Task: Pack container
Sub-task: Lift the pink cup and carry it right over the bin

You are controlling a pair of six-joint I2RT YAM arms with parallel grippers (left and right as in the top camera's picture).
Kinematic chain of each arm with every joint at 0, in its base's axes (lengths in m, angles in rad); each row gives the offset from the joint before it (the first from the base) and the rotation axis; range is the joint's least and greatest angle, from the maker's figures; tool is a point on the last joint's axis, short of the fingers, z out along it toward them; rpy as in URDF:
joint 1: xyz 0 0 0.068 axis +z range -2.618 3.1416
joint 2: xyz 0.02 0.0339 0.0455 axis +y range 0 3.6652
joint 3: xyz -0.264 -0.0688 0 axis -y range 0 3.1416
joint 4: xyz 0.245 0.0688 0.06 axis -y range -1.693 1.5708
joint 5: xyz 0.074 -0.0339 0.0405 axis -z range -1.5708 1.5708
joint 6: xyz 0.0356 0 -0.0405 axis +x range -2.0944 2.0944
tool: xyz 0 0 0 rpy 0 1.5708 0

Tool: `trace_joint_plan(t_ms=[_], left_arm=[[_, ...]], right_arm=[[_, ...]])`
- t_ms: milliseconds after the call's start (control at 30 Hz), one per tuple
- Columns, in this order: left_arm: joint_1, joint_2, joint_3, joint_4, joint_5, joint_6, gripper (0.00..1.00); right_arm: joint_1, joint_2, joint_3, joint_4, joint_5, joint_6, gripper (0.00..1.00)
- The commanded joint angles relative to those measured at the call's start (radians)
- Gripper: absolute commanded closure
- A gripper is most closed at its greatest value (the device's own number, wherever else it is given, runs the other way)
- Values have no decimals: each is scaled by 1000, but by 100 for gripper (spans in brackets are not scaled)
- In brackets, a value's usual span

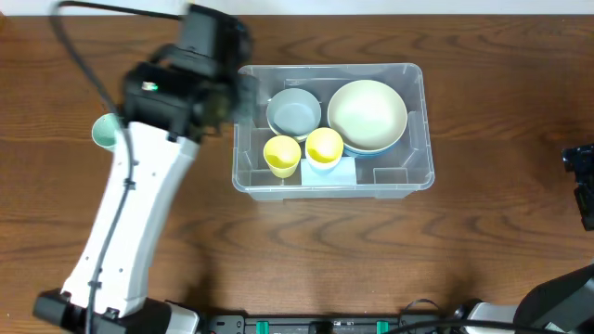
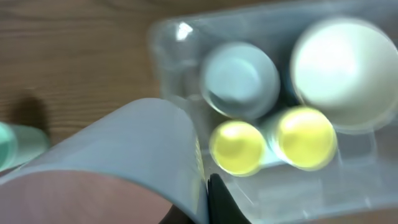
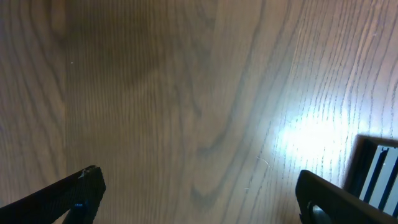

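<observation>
Left gripper (image 2: 210,190) is clamped tight on a pale grey curved cup (image 2: 124,149), hard by the left wall of the large clear rectangular plastic bin (image 1: 334,188) mid-table. Right gripper (image 3: 199,186) gapes wide, far right.

The clear container (image 1: 419,160) holds a grey bowl (image 1: 294,109), a cream bowl (image 1: 368,114) and two yellow cups (image 1: 282,154)

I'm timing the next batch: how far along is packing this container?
Done: the clear rectangular plastic container already holds a grey bowl, a large cream bowl and two yellow cups. In hand: the left claw grips a pale blue-grey cup by its rim at the container's left edge. Left: a mint green cup on the wooden table. The right claw is open, holding nothing.
</observation>
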Motion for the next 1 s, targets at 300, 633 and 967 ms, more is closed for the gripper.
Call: trace_joint_plan(t_ms=[300,633,967], left_arm=[[-185,184,-31,-120,-5,104,94],[-186,279,-33,-124,60,106,94],[-186,280,-42,-92,79,106,94]], right_arm=[[-6,-3,0,-2,4,18,1],[-6,-3,0,-2,4,18,1],[-6,-3,0,-2,4,18,1]])
